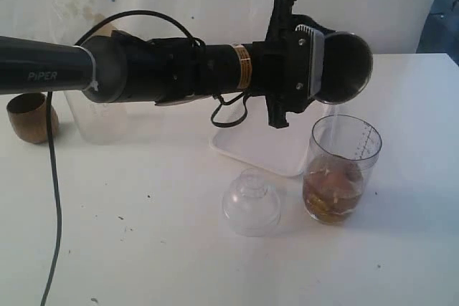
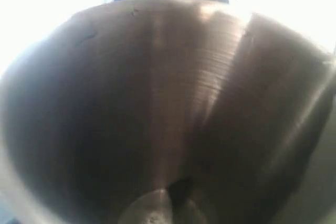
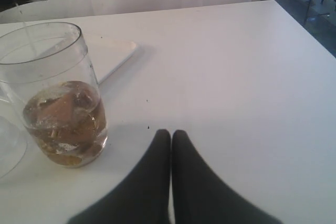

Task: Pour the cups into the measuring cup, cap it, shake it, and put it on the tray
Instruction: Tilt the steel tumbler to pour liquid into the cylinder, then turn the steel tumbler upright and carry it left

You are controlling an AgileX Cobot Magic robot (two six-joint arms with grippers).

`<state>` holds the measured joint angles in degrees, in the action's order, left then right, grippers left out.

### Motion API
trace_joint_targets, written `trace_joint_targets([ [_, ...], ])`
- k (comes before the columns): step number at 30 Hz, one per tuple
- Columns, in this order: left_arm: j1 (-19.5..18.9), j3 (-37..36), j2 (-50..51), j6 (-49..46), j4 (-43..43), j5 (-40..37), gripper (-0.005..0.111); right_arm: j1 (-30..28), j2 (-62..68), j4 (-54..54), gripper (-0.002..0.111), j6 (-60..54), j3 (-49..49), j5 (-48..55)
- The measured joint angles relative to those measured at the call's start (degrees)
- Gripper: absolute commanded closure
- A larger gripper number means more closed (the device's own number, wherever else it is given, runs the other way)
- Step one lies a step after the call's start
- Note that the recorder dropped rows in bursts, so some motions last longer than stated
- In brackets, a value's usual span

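White tabletop (image 1: pixel 143 263) below: my left gripper (image 1: pixel 313 59) clamps the steel tumbler (image 1: pixel 349 68), tipped so it drains into the measuring cup (image 1: pixel 343 170), at three o'clock of the tray (image 1: pixel 262 150); my right gripper (image 3: pixel 171 142) rests pinched together, empty.

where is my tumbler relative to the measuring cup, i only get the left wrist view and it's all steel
Observer: In the exterior view the steel tumbler is tipped on its side just above the measuring cup.
Operator: anything coming out
Observer: The right wrist view shows a thin stream falling into the cup, which holds brownish liquid with lumps.
Operator: where's the lid
Observer: The clear dome lid stands on the table beside the measuring cup, not on it.
Operator: right arm in the way
Observer: No, the right gripper is shut and apart from the cup, with bare table between them.
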<state>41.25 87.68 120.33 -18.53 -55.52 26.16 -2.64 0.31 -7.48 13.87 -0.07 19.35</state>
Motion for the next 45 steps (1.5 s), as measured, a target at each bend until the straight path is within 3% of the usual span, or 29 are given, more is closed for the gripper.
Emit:
trace_joint_targets([
  [10,0.0,0.0,0.0,43.0,0.3,0.0,0.107,0.0,0.0,0.0,0.108,0.0,0.0,0.0],
  [15,-0.5,0.0,-0.4,57.1,2.4,-0.8,0.107,0.0,0.0,0.0,0.108,0.0,0.0,0.0],
  [22,-6.5,-0.9,-3.5,73.6,2.7,-3.2,0.107,0.0,0.0,0.0,0.108,0.0,0.0,0.0],
  [33,-14.9,-11.1,-12.3,74.4,1.9,-3.8,0.107,0.0,0.0,0.0,0.108,0.0,0.0,0.0],
  [45,-17.4,-24.1,-26.2,62.9,5.7,-2.8,0.107,0.0,0.0,0.0,0.108,0.0,0.0,0.0],
])
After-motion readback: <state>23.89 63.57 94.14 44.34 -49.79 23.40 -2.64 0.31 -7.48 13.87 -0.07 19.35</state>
